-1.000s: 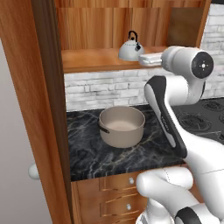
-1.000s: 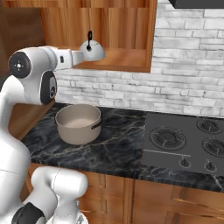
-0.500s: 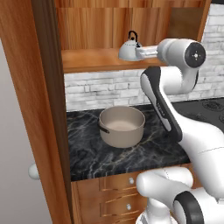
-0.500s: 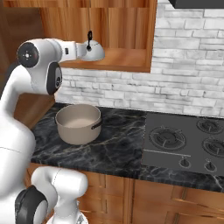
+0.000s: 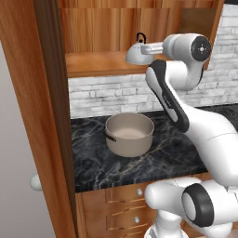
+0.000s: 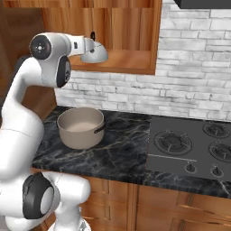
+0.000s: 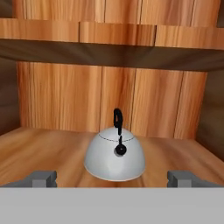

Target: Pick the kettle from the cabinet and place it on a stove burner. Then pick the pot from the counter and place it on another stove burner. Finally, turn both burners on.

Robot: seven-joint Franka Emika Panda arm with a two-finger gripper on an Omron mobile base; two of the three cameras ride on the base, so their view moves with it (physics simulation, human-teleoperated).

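The task is barely begun. The pot (image 5: 129, 135) sits on the counter (image 5: 93, 162), the kettle (image 7: 114, 158) stands on the cabinet (image 7: 52, 148) shelf, and the burners (image 6: 173, 142) are bare. The gripper (image 7: 111, 178), fingers spread wide, faces the kettle without touching it. The hand view shows that gap; the right base view shows the cooktop.

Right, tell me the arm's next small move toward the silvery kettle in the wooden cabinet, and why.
Probably ease straight forward. In the hand view the small silvery-white kettle with the black arched handle sits upright on the reddish-brown wooden cabinet shelf, centred between the open gripper's fingertips but beyond them, untouched.
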